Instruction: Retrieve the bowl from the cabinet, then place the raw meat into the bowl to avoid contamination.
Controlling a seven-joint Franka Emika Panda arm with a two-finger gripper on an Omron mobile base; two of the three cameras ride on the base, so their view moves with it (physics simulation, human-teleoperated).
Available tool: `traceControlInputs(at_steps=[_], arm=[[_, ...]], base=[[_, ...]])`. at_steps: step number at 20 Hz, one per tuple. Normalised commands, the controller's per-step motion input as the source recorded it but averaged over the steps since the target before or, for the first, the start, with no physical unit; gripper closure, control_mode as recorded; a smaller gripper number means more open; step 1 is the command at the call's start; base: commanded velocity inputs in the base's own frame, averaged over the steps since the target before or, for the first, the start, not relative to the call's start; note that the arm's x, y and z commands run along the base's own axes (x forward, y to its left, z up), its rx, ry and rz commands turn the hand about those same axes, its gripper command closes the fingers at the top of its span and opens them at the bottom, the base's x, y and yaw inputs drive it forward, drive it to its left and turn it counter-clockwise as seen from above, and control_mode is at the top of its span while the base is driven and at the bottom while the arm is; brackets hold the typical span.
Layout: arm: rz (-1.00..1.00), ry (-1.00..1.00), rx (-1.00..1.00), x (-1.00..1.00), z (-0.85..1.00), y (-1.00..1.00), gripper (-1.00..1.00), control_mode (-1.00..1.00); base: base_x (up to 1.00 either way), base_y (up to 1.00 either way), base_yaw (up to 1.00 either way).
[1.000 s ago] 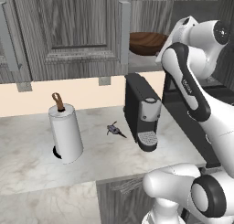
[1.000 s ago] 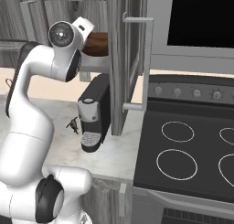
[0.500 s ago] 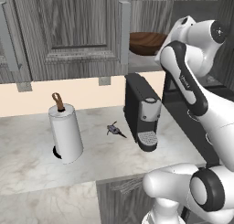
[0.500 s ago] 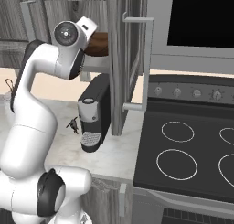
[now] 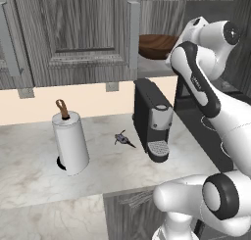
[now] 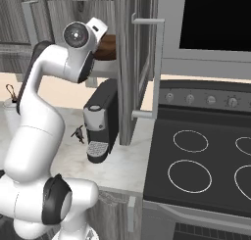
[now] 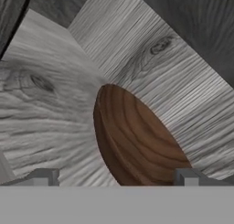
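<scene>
The gripper (image 7: 116, 179) stands wide open and holds nothing, its fingertips (image 7: 43, 176) still short of the bowl (image 7: 137, 141) just ahead. The bowl (image 5: 158, 44) sits on the shelf of the open cabinet (image 5: 78, 33), above the coffee machine (image 5: 154, 119). The meat (image 5: 122, 139) lies on the counter (image 5: 34, 170) between the coffee machine and the paper-towel roll (image 5: 71, 142), near the counter's back edge.
</scene>
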Motion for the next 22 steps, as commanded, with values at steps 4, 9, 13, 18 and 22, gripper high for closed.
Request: traceControlInputs(at_steps=[4, 9, 13, 18, 22], arm=[[0.00, 0.00, 0.00, 0.18, -0.03, -0.06, -1.00, -1.00], [0.00, 0.00, 0.00, 0.18, -0.03, -0.05, -1.00, -1.00], [0.00, 0.00, 0.00, 0.19, -0.03, -0.05, -1.00, -1.00], [0.00, 0.00, 0.00, 0.20, -0.03, -0.03, -1.00, -1.00], [0.00, 0.00, 0.00, 0.20, -0.03, -0.02, -1.00, -1.00]], base=[[0.00, 0.00, 0.00], [0.00, 0.00, 0.00], [0.00, 0.00, 0.00], [0.00, 0.00, 0.00], [0.00, 0.00, 0.00]])
